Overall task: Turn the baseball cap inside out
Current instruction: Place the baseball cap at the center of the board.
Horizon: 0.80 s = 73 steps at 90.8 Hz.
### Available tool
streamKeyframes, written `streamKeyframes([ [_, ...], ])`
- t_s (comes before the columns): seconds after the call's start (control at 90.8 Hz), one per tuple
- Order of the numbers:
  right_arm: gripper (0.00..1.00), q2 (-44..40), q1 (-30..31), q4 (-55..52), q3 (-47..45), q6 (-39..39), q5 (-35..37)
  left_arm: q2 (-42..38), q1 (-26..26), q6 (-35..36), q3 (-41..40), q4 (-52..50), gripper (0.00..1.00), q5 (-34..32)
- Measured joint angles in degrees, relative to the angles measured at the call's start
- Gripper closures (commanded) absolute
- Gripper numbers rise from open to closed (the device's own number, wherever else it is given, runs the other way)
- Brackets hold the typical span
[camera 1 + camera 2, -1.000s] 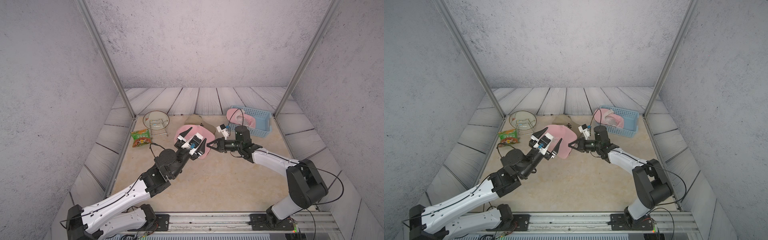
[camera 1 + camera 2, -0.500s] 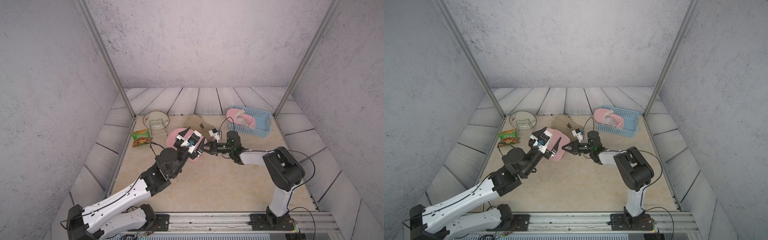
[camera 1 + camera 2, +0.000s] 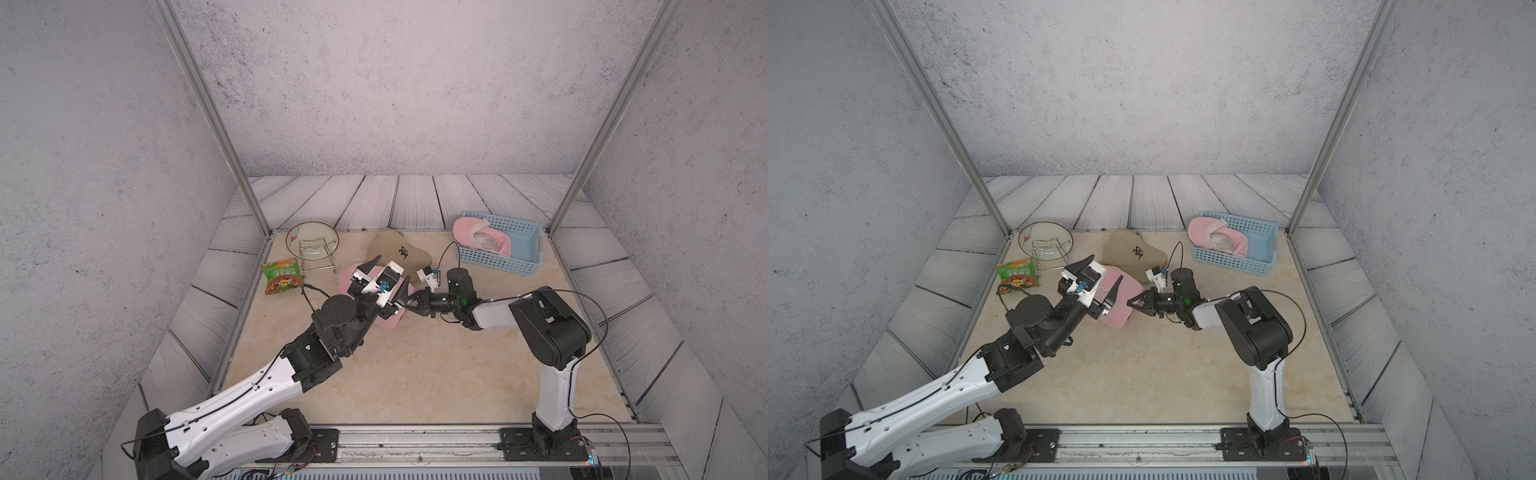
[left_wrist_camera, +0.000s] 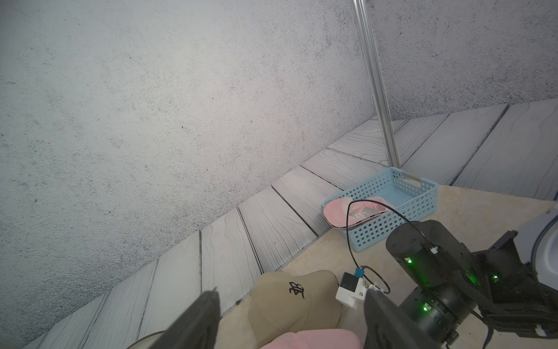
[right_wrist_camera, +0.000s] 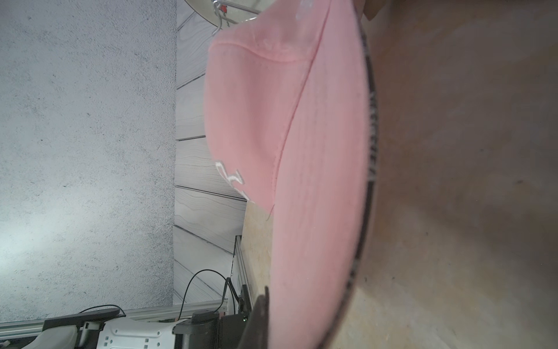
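Right claw (image 3: 1130,302) pressed together on the brim edge of the pink baseball cap (image 3: 1120,319).
The cap is being lowered mid-desk (image 3: 1142,374), just in front of a tan cap (image 3: 1133,251); the left claw (image 3: 1104,269) is held spread wide above it.

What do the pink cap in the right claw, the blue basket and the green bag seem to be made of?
The pink cap in the right claw: matte woven cloth, probably cotton; stitched seams and white embroidery show in the right wrist view. The blue basket: moulded plastic, smooth, with walls of holes. The green bag: probably plastic film, printed and shiny; too small to be sure.
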Motion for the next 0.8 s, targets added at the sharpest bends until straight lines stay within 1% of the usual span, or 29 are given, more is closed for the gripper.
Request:
streamKeyframes([
  [0.077,0.86,0.0,-0.2,-0.7,0.0,-0.9,0.6,0.0,0.0,0.0,0.0,0.0,0.20,0.0],
  [0.176,0.76,0.0,-0.7,-2.3,-0.1,-2.1,1.5,0.1,0.0,0.0,0.0,0.0,0.19,0.0],
  [0.286,0.59,0.1,-1.6,-4.1,-0.3,-3.7,2.4,0.3,0.1,0.0,0.0,0.0,0.19,0.0],
  [0.484,0.43,0.3,-2.4,-9.8,-0.3,-7.7,5.0,0.8,0.3,0.0,0.0,0.0,0.19,0.0],
  [0.627,0.33,0.2,-2.5,-20.0,1.3,-14.2,9.7,0.9,0.3,0.0,0.0,0.0,0.19,0.0],
  [0.694,0.31,-0.2,-2.5,-24.8,3.0,-17.7,12.3,1.0,0.3,0.0,0.0,0.0,0.19,0.0],
  [0.804,0.29,-2.6,-2.3,-33.0,5.7,-23.4,19.5,1.1,0.3,0.0,0.0,0.0,0.19,0.0],
])
